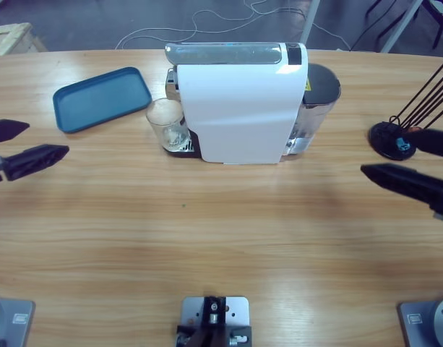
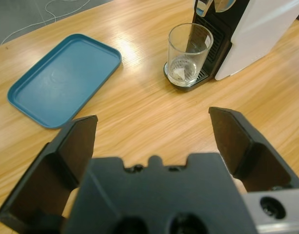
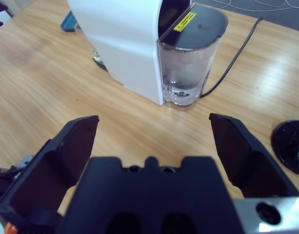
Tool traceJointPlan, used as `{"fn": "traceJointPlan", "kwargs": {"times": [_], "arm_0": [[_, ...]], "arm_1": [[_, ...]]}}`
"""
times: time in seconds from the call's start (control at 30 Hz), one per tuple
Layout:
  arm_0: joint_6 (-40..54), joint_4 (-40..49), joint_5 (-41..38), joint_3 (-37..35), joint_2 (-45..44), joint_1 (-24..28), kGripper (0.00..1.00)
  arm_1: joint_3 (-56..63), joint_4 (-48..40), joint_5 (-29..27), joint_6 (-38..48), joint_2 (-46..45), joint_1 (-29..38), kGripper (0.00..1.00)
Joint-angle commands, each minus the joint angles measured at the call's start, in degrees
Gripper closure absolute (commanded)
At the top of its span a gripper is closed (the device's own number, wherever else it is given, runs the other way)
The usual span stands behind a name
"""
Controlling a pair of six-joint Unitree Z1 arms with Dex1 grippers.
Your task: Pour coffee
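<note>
The long pale wooden worktop (image 1: 221,238) carries everything, and its near half is bare, which leaves both arms room to come in from the sides. At the middle of the far half stands the boxy white capsule coffee machine with a silver top (image 1: 239,101), side-on to the high camera, so its spout faces the left arm and its clear plastic water tank with a dark lid (image 3: 190,58) faces the right arm; the tank seems to hold some water. A flat teal plastic tray with rounded corners (image 1: 102,97) lies just beside the machine's spout end, probably as a place to set the drink down afterwards. At the far right edge a black round-based stand with thin black rods (image 1: 394,137) sits well apart, out of the working path. The clear drinking glass (image 2: 189,51) stands upright on the machine's drip grille under the spout, placed to catch the coffee; it looks empty of coffee, so pouring seems not yet begun. The left pincer (image 2: 154,131) points at that glass, spread wide and holding nothing; the right pincer (image 3: 154,131) is likewise wide apart and empty, aimed at the tank end.
</note>
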Motion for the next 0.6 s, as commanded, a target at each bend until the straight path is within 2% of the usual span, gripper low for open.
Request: {"fn": "traceJointPlan", "kwargs": {"times": [0.03, 0.27, 0.6], "arm_0": [[0.4, -0.5, -2.3, 3.0, -2.1, -0.3, 0.009], [0.3, -0.9, -4.0, 3.1, -0.5, -0.2, 0.009], [0.1, -0.8, -4.2, 3.4, -0.8, -0.2, 0.009]], "arm_1": [[4.9, -3.3, 1.3, 0.6, -3.5, 0.5, 0.0], [5.2, -4.1, 2.1, 0.9, 0.5, 0.5, 0.0], [5.3, -4.1, 2.5, 0.9, 0.7, 0.5, 0.0]]}}
